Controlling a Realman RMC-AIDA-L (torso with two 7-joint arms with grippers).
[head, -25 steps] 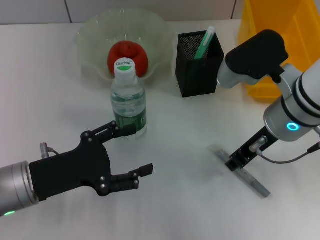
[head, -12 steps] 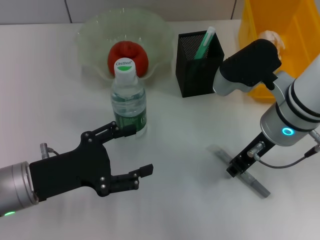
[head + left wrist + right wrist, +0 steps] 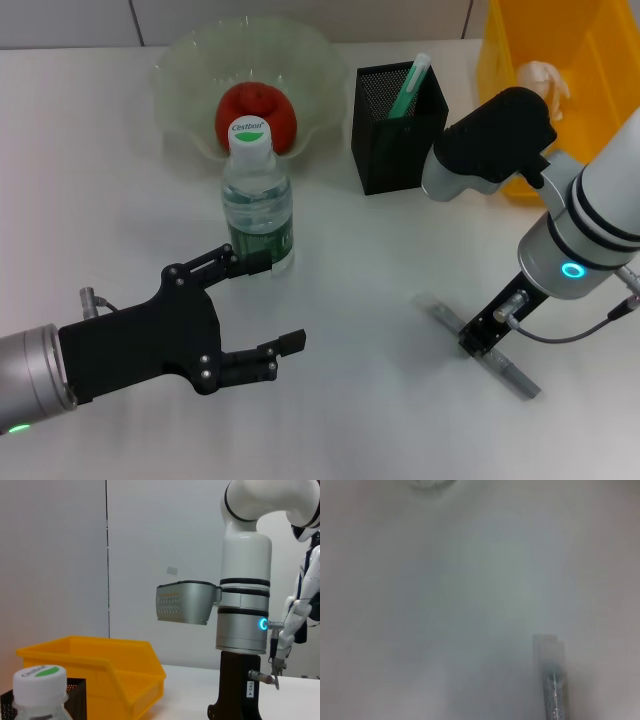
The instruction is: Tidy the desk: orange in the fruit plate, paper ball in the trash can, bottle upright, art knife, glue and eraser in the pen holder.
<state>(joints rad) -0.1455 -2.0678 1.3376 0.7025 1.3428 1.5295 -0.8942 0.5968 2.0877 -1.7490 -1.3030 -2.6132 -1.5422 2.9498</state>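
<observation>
Grey and thin, the glue lies flat near the desk's right front edge, and the right hand is down on its middle; whether its fingers are spread or pinching the stick I cannot tell. To do this step well, I judge the grip should close across the stick's width near its middle, so it lifts level, then turn it upright before carrying it to the pen holder, where the knife already leans and leaves little room. The left hand hangs over the front left of the desk, fingers spread and empty, just beside the upright bottle. Toward the back edge the orange sits in the plate, and the paper ball lies in the trash can at the back right corner. White and smooth, the desk gives the stick little friction, so a glancing touch might push it away. Behind is a plain pale wall.
</observation>
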